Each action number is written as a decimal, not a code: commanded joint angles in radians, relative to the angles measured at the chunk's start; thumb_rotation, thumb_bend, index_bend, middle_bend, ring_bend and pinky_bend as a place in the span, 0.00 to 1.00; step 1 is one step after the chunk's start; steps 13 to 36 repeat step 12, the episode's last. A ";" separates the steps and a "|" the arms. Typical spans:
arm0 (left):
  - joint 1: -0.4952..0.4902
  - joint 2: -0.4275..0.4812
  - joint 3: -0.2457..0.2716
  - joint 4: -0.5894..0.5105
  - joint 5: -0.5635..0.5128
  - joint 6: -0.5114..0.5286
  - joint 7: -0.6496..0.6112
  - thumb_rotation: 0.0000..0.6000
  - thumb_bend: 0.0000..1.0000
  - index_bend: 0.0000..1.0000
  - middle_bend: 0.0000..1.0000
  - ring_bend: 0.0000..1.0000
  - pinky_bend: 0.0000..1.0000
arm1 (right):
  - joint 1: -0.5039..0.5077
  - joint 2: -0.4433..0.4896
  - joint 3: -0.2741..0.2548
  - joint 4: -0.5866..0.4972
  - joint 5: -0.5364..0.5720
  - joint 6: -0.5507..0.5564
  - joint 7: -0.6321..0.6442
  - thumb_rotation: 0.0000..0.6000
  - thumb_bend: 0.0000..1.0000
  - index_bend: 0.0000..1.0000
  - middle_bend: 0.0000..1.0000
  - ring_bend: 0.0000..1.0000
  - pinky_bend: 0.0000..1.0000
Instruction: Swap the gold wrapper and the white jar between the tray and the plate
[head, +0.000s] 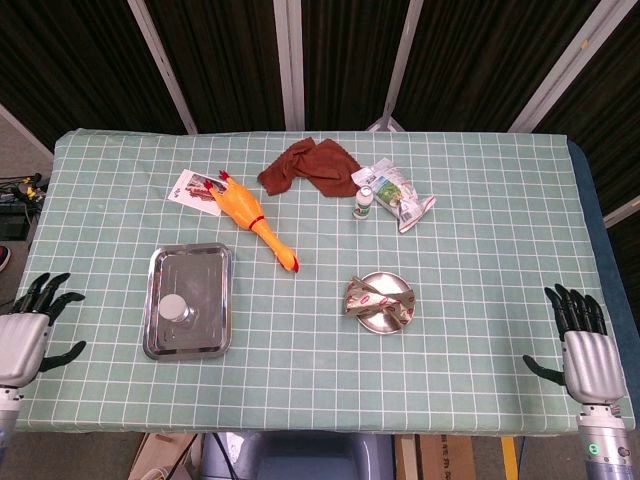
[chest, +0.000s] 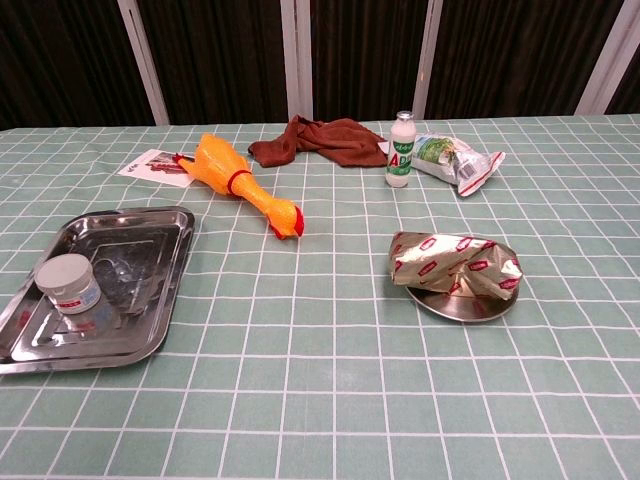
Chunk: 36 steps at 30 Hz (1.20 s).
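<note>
The white jar (head: 175, 307) (chest: 68, 284) stands upright in the steel tray (head: 203, 262) (chest: 150, 240) at the table's left. The gold wrapper (head: 378, 295) (chest: 455, 263) lies across the small round plate (head: 375, 321) (chest: 460, 307) right of centre. My left hand (head: 28, 333) hangs off the table's left front corner, fingers spread, holding nothing. My right hand (head: 582, 347) hovers at the right front corner, fingers apart and empty. Neither hand appears in the chest view.
A rubber chicken (head: 252, 216) (chest: 240, 183) lies behind the tray beside a printed card (head: 193, 187). A brown cloth (head: 310, 166), a small bottle (head: 364, 203) (chest: 401, 150) and a snack bag (head: 400, 195) sit at the back centre.
</note>
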<state>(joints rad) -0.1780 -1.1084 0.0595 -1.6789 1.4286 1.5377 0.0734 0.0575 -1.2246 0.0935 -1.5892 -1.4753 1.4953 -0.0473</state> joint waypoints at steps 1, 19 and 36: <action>0.036 0.000 -0.013 0.028 0.028 0.052 -0.050 1.00 0.31 0.24 0.03 0.00 0.19 | 0.000 0.008 -0.005 0.012 -0.015 0.013 0.018 1.00 0.13 0.09 0.08 0.03 0.00; 0.075 -0.010 -0.048 0.045 0.044 0.092 -0.048 1.00 0.31 0.22 0.02 0.00 0.18 | 0.008 0.019 -0.012 0.022 -0.020 -0.001 0.027 1.00 0.13 0.09 0.08 0.03 0.00; 0.075 -0.010 -0.048 0.045 0.044 0.092 -0.048 1.00 0.31 0.22 0.02 0.00 0.18 | 0.008 0.019 -0.012 0.022 -0.020 -0.001 0.027 1.00 0.13 0.09 0.08 0.03 0.00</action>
